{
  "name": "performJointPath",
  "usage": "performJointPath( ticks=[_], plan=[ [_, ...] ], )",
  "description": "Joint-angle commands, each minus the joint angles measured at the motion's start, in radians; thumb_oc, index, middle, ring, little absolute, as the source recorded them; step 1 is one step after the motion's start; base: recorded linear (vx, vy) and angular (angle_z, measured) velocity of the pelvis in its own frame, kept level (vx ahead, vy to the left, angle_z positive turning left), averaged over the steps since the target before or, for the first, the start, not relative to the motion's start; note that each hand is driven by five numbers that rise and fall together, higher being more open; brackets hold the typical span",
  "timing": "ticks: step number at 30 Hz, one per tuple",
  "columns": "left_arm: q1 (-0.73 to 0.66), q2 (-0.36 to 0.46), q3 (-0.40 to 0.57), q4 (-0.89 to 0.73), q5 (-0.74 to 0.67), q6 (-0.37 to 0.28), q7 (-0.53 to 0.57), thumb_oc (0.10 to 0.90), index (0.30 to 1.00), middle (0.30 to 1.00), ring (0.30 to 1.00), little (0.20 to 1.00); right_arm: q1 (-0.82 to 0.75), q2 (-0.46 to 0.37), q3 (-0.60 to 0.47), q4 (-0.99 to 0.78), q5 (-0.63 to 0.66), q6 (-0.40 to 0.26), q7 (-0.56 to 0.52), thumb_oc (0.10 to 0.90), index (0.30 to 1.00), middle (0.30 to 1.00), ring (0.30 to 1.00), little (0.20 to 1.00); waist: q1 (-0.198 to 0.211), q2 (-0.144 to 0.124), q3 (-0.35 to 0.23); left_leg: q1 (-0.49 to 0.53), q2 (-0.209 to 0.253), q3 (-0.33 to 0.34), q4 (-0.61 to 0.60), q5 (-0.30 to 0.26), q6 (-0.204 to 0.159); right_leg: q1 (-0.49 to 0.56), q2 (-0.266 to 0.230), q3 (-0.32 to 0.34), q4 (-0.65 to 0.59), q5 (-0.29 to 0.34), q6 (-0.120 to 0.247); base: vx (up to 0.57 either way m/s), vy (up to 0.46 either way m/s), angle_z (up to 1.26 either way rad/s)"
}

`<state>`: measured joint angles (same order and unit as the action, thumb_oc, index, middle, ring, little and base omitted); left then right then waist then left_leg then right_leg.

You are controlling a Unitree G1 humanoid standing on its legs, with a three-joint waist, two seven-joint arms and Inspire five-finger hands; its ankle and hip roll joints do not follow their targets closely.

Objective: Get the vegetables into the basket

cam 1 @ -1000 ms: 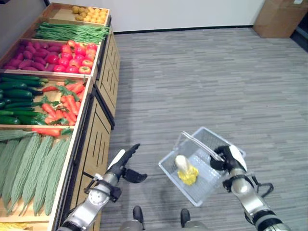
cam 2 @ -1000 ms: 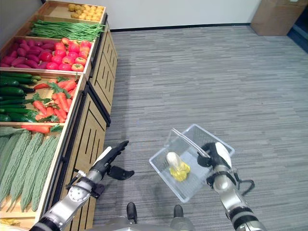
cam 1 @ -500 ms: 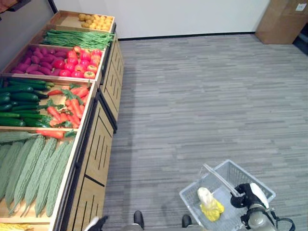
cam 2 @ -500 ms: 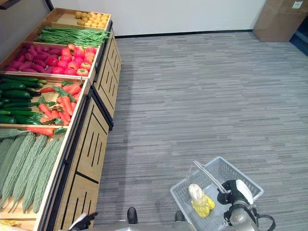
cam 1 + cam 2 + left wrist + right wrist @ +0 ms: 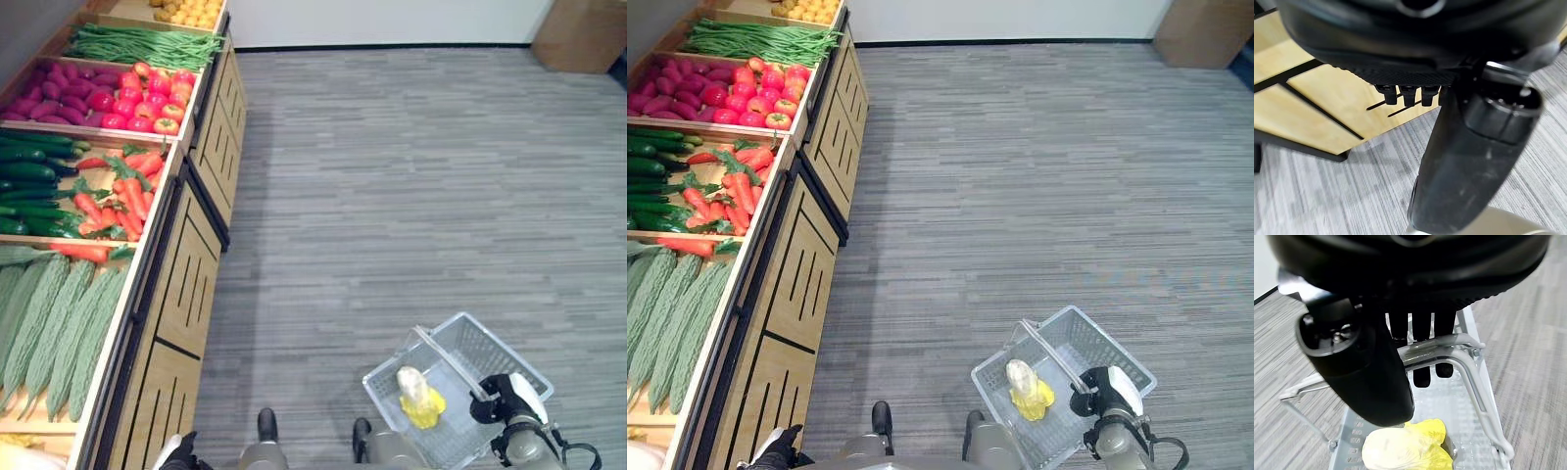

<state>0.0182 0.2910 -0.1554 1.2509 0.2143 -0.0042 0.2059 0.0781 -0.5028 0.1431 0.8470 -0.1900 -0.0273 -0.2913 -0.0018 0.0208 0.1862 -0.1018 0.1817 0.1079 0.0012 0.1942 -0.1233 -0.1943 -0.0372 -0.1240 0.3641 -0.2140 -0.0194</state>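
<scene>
Below right hand [image 5: 1420, 340]: basket [image 5: 1484, 396]

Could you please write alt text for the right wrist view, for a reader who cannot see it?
The robot's dark right hand curls its fingers around the grey handle of a pale plastic basket held above a grey striped floor. A pale yellow leafy vegetable lies in the basket's bottom.
</scene>
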Motion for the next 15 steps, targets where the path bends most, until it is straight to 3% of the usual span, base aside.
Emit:
performJointPath(
  ticks=[1, 4, 5, 7, 9, 11, 15],
  plan=[
    [-0.010, 0.022, 0.007, 0.001, -0.031, 0.003, 0.034, 0.900, 1.000, 1.000, 1.000, 1.000, -0.049, -0.118, -0.041, -0.096, -0.015, -0.058, -0.051, 0.400, 0.300, 0.300, 0.300, 0.300, 0.014, -0.032, 0.007, -0.001, -0.041, -0.152, 0.112, -0.103, 0.011, 0.097, -0.010, 0.032, -0.198, 0.130, 0.079, 0.08, -0.050, -0.08],
    [-0.010, 0.022, -0.006, 0.002, -0.036, -0.004, 0.033, 0.900, 1.000, 1.000, 1.000, 1.000, -0.059, -0.122, -0.044, -0.085, -0.008, -0.059, -0.055, 0.400, 0.300, 0.300, 0.300, 0.300, 0.022, -0.033, 0.001, -0.051, -0.076, -0.203, 0.063, -0.096, 0.025, 0.124, -0.010, 0.040, -0.225, 0.129, 0.084, 0.16, -0.015, -0.08],
    [-0.009, 0.023, -0.010, 0.002, -0.029, -0.004, 0.034, 0.900, 1.000, 1.000, 1.000, 1.000, -0.050, -0.123, -0.054, -0.090, -0.012, -0.056, -0.058, 0.400, 0.300, 0.300, 0.300, 0.300, 0.028, -0.026, -0.007, -0.094, -0.068, -0.188, 0.013, -0.043, 0.025, 0.160, -0.006, 0.036, -0.243, 0.115, 0.085, 0.21, 0.042, -0.03],
    [-0.009, 0.023, -0.010, 0.002, -0.029, -0.004, 0.034, 0.900, 1.000, 1.000, 1.000, 1.000, -0.050, -0.123, -0.054, -0.090, -0.012, -0.056, -0.058, 0.400, 0.300, 0.300, 0.300, 0.300, 0.029, -0.027, -0.006, -0.093, -0.069, -0.187, 0.012, -0.043, 0.025, 0.160, -0.006, 0.036, -0.243, 0.114, 0.085, 0.15, 0.046, 0.00],
    [-0.004, 0.023, -0.025, 0.003, -0.001, -0.003, 0.035, 0.900, 1.000, 1.000, 1.000, 1.000, -0.062, -0.115, -0.042, -0.090, -0.019, -0.053, -0.069, 0.400, 0.300, 0.300, 0.300, 0.300, 0.052, -0.025, -0.002, -0.124, -0.071, -0.195, -0.039, 0.007, 0.022, 0.208, 0.010, 0.079, -0.238, 0.086, 0.089, 0.30, 0.150, -0.06],
    [0.013, 0.027, -0.027, 0.006, 0.022, -0.002, 0.029, 0.900, 1.000, 1.000, 1.000, 1.000, -0.057, -0.094, -0.036, -0.090, -0.021, -0.054, -0.057, 0.400, 0.300, 0.300, 0.300, 0.300, 0.062, -0.037, -0.020, -0.109, -0.083, -0.201, -0.028, -0.011, 0.038, 0.245, 0.002, 0.118, -0.241, 0.071, 0.102, 0.28, 0.207, -0.62],
    [0.019, 0.034, -0.034, 0.014, 0.058, 0.001, 0.024, 0.900, 1.000, 1.000, 1.000, 1.000, -0.018, -0.073, -0.051, -0.127, -0.032, -0.050, -0.040, 0.400, 0.300, 0.300, 0.300, 0.300, 0.065, -0.060, -0.045, -0.100, -0.107, -0.172, -0.010, -0.039, 0.062, 0.262, -0.038, 0.136, -0.247, 0.077, 0.128, 0.19, 0.199, -0.65]
  ],
)
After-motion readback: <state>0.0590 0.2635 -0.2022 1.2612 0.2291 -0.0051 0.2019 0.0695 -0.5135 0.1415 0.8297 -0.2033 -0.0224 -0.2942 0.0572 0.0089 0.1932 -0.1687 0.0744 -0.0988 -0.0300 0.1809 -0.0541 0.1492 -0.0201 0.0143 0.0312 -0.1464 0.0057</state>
